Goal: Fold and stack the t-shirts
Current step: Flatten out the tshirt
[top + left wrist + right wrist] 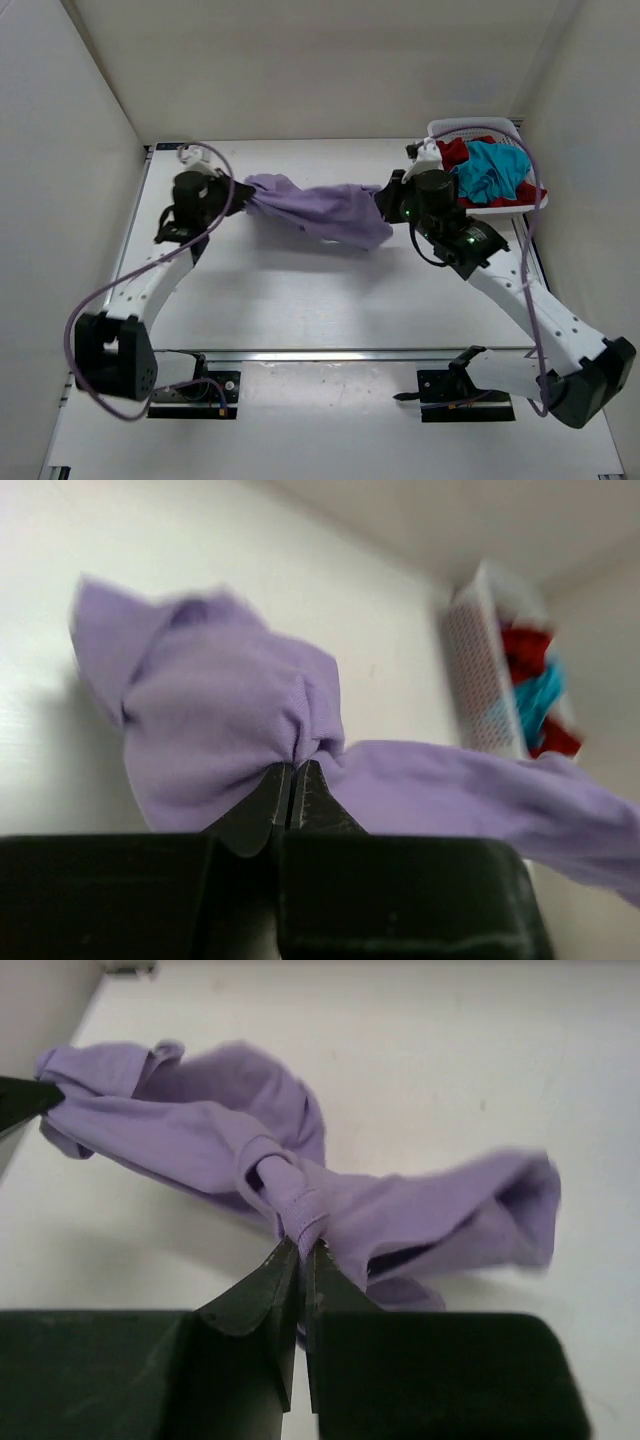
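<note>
The left gripper (293,772) is clamped tight on the lavender shirt (320,210) at its nine o'clock end. The right gripper (303,1248) pinches the three o'clock end, jaws closed.

White arm links (150,283), black joints (115,358), purple cables (72,330), green LEDs (462,238).

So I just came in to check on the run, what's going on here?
Both arms are handling the lavender shirt. The left gripper and right gripper each have their jaws shut on one end, and it stretches twisted and bunched between them over the table, not yet folded. The red shirt and teal shirt lie heaped in the white basket at the far right.
</note>
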`<act>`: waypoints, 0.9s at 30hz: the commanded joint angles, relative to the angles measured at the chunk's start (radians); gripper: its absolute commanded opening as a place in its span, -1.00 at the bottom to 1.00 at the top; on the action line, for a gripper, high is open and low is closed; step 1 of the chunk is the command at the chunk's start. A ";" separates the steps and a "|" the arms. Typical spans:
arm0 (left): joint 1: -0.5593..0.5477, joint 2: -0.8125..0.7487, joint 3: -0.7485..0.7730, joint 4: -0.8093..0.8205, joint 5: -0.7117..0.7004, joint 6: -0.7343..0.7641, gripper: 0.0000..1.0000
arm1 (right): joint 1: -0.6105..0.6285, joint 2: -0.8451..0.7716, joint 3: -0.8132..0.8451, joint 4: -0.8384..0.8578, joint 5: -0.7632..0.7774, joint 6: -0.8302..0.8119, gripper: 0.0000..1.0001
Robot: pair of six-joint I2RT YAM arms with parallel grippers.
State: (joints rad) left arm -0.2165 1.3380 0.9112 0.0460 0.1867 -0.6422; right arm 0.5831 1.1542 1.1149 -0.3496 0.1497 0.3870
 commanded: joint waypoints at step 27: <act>0.157 -0.461 -0.474 0.143 -0.043 -0.145 -0.64 | -0.503 0.367 -0.106 0.436 -0.558 0.096 -1.00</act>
State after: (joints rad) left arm -0.0601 0.8902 0.4625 0.1093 0.2356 -0.7692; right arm 0.1394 1.3991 0.9077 -0.1421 -0.3645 0.4362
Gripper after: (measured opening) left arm 0.157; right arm 0.030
